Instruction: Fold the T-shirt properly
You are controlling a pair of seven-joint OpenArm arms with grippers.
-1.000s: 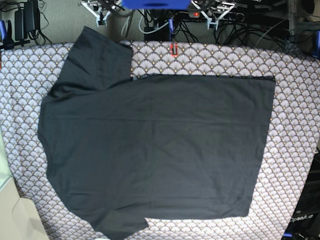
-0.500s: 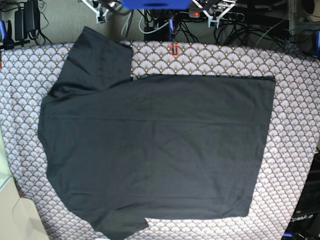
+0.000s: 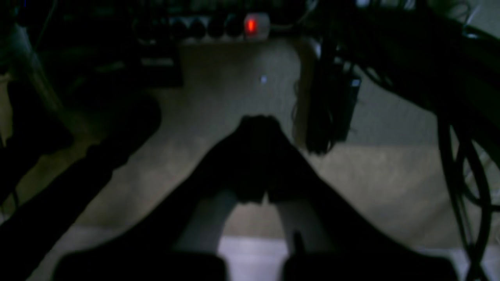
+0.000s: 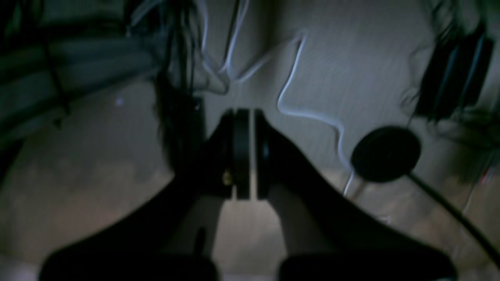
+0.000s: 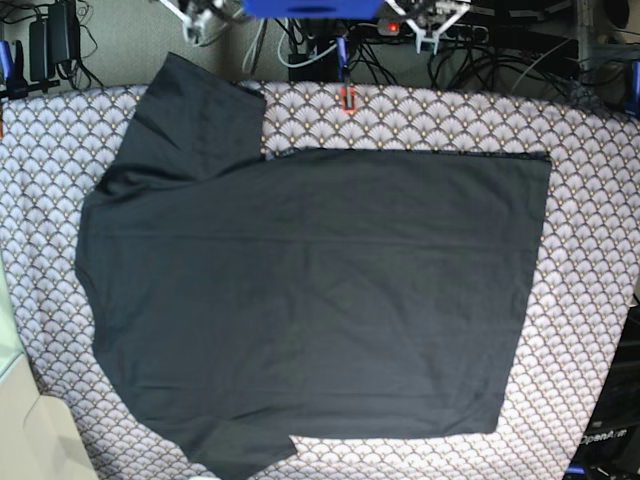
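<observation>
The black T-shirt (image 5: 310, 300) lies spread flat on the patterned tablecloth (image 5: 590, 200), collar side to the left and hem to the right. One sleeve (image 5: 195, 110) points toward the back left, the other (image 5: 240, 450) reaches the front edge. Both arms sit beyond the table's back edge, well clear of the cloth. In its wrist view my left gripper (image 3: 258, 121) is shut and holds nothing, hanging over bare floor. My right gripper (image 4: 252, 117) also has its jaws together with nothing between them. In the base view only their pale tips show, the left gripper (image 5: 432, 25) and the right gripper (image 5: 205, 15).
Tangled cables and a power strip with a red light (image 3: 252, 25) lie on the floor behind the table. A small red marker (image 5: 347, 98) sits at the back edge. A round black disc (image 4: 384, 154) rests on the floor. Blue clamps (image 5: 8, 60) hold the tablecloth.
Both grippers have drawn slightly further back toward the top edge of the base view. The T-shirt has not moved.
</observation>
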